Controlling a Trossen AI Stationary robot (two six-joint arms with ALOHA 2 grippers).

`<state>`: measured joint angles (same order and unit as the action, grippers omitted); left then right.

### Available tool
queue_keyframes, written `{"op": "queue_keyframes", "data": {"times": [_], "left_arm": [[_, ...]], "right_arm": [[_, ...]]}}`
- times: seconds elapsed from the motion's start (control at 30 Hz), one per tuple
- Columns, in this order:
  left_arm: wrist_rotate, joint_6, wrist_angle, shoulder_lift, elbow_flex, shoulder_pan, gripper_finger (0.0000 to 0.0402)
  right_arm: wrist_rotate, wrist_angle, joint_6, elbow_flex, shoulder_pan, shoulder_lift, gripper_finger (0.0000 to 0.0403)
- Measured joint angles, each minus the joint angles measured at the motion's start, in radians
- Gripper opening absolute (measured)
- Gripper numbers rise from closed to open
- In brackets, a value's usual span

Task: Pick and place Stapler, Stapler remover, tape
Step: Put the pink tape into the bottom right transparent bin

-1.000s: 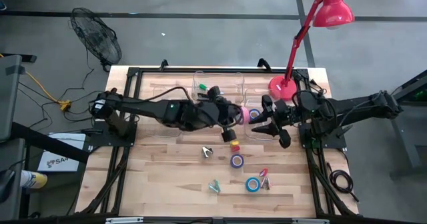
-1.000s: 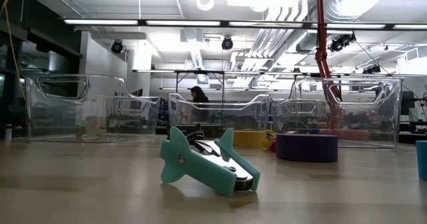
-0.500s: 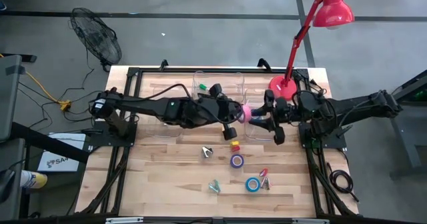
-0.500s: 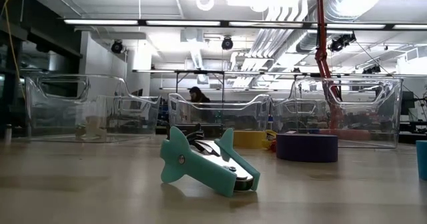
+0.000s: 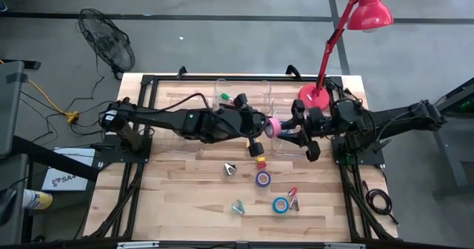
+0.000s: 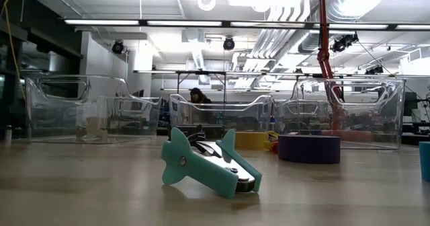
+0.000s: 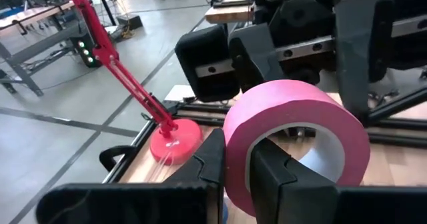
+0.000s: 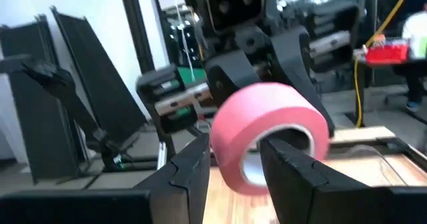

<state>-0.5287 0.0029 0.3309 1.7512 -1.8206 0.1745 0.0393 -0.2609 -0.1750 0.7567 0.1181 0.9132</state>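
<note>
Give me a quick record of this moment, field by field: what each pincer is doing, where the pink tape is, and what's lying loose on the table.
left pincer: shut on the pink tape, gripping its wall
right pincer: still part open around the pink tape, opposite side
pink tape location: held in the air between both arms, mid-table
loose on table: purple tape, blue tape, teal staple remover
</note>
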Motion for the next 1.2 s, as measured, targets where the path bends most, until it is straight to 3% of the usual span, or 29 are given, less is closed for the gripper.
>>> {"op": "queue_keyframes", "data": {"times": [0.2,0.47,0.87,1.2], "left_arm": [[0.001,0.002,-0.001,0.0,0.0,-0.005,0.0032],[0.011,-0.002,-0.001,0.0,0.0,-0.004,0.0038],[-0.01,-0.008,0.036,0.001,0.0,-0.005,0.0144],[-0.058,-0.013,0.24,-0.038,0.0,-0.005,0.0201]], "right_arm": [[0.039,-0.038,-0.008,0.0,0.0,0.03,0.0114],[0.069,-0.036,-0.011,0.0,0.0,0.031,0.003],[0.022,0.02,-0.061,0.0,0.001,0.029,0.003],[-0.115,0.256,-0.15,0.0,-0.021,0.027,0.003]]}}
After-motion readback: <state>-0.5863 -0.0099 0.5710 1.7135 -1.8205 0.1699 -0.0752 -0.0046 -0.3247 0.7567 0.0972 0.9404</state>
